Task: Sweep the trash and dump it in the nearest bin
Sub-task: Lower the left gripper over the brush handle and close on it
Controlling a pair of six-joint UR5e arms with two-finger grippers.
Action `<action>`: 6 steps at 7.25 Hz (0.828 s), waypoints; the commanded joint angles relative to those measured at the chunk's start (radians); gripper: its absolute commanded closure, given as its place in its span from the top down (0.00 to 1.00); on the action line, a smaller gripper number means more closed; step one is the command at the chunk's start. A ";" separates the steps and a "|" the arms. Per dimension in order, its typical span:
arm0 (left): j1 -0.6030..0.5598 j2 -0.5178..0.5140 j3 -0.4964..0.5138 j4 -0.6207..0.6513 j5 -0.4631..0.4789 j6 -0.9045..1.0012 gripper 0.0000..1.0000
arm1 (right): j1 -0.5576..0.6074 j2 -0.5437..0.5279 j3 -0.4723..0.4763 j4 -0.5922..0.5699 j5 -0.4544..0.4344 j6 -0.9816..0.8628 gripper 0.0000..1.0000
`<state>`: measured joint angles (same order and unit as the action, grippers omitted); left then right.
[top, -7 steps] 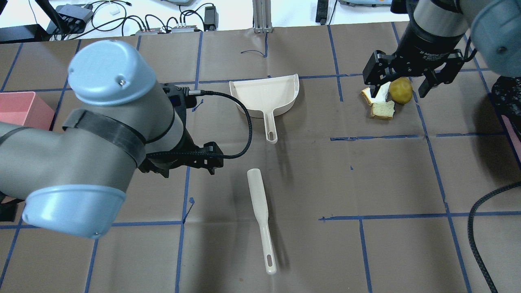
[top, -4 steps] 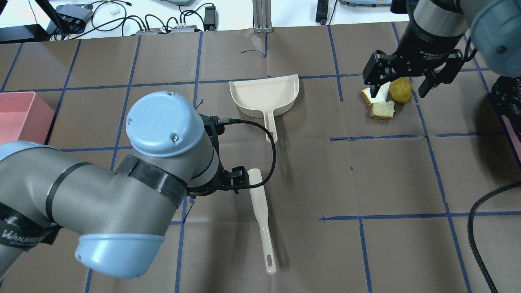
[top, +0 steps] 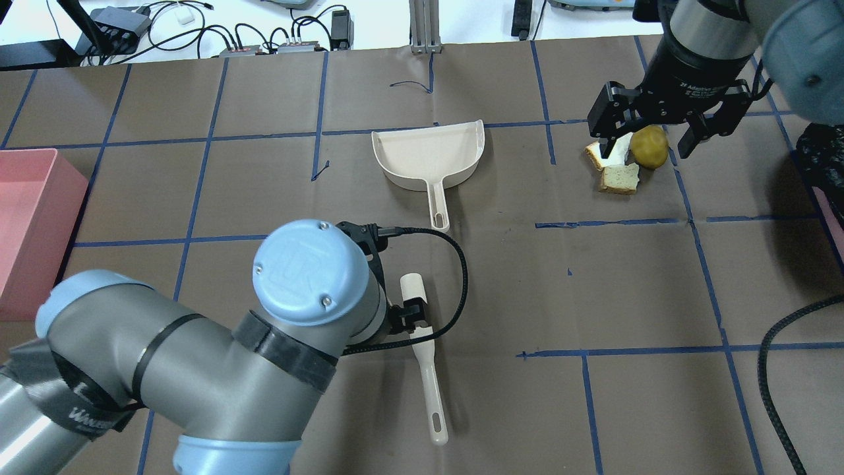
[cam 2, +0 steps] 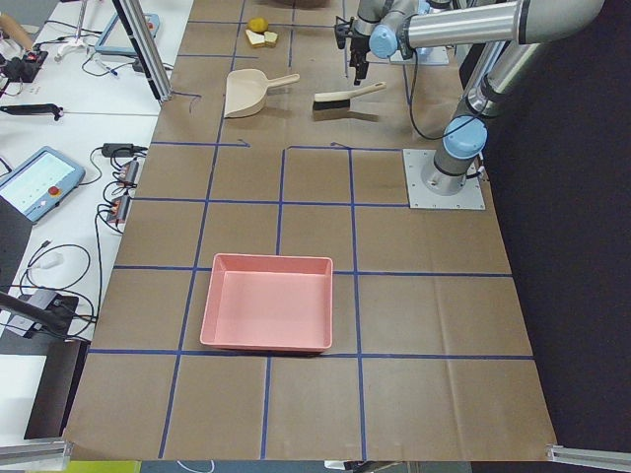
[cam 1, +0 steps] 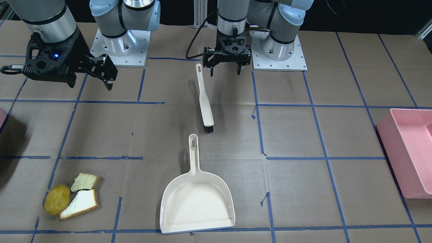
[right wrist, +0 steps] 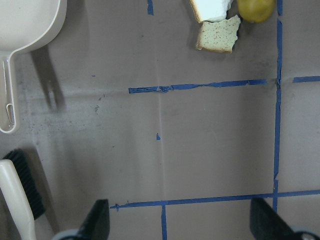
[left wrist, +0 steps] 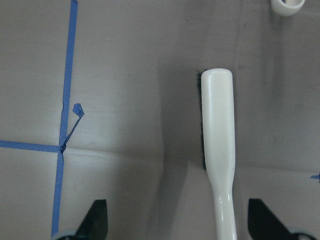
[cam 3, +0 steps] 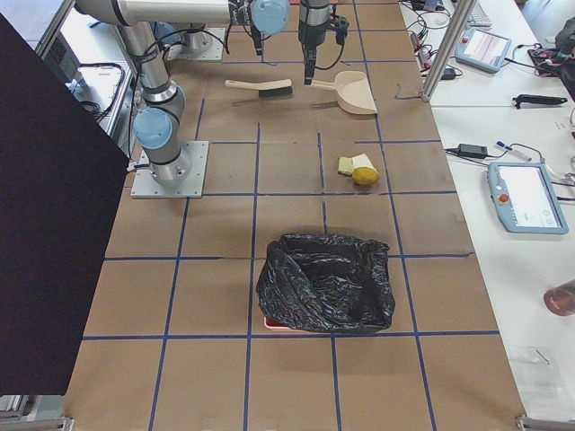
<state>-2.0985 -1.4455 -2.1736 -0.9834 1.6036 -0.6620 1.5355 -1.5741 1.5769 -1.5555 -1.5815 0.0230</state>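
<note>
The trash, a yellow-brown potato (top: 649, 146) and two bread slices (top: 620, 178), lies at the table's far right. My right gripper (top: 646, 150) hangs open well above it; its wrist view shows the potato (right wrist: 256, 7) and bread (right wrist: 217, 34) at the top edge. The cream brush (top: 434, 396) lies mid-table, bristles (cam 1: 209, 128) towards the dustpan (top: 428, 155). My left gripper (top: 414, 316) hovers open over the brush (left wrist: 218, 130), whose neck passes between its fingertips (left wrist: 97, 220). The bin (top: 835, 221) shows only as a pink edge at the right, under a black bag (cam 3: 325, 281).
A big pink tub (top: 26, 224) stands at the table's left end. Cables and boxes (top: 290, 39) lie past the far edge. Blue tape lines grid the brown tabletop. The dustpan's handle (cam 1: 193, 148) points towards the brush.
My left arm has swung right and towards the near edge, bringing its open gripper from left of the brush to over the brush's neck. The right arm and the trash have not moved.
</note>
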 commanded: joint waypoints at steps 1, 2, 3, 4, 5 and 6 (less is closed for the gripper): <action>-0.090 -0.059 -0.038 0.086 0.033 -0.074 1.00 | 0.000 -0.001 0.000 0.002 0.000 0.000 1.00; -0.097 -0.096 -0.048 0.092 0.036 -0.094 1.00 | 0.000 -0.001 0.000 0.000 0.000 0.000 1.00; -0.101 -0.102 -0.060 0.141 0.035 -0.097 1.00 | 0.000 -0.001 0.000 0.002 0.000 0.000 1.00; -0.109 -0.104 -0.077 0.153 0.032 -0.109 1.00 | 0.000 0.000 0.000 0.002 0.000 0.000 1.00; -0.130 -0.105 -0.097 0.161 0.035 -0.134 1.00 | 0.000 -0.001 0.000 0.002 0.000 0.000 1.00; -0.149 -0.136 -0.110 0.230 0.035 -0.140 0.98 | 0.000 0.000 0.000 0.002 0.000 0.000 1.00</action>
<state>-2.2248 -1.5570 -2.2642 -0.8112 1.6375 -0.7872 1.5355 -1.5747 1.5769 -1.5540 -1.5815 0.0230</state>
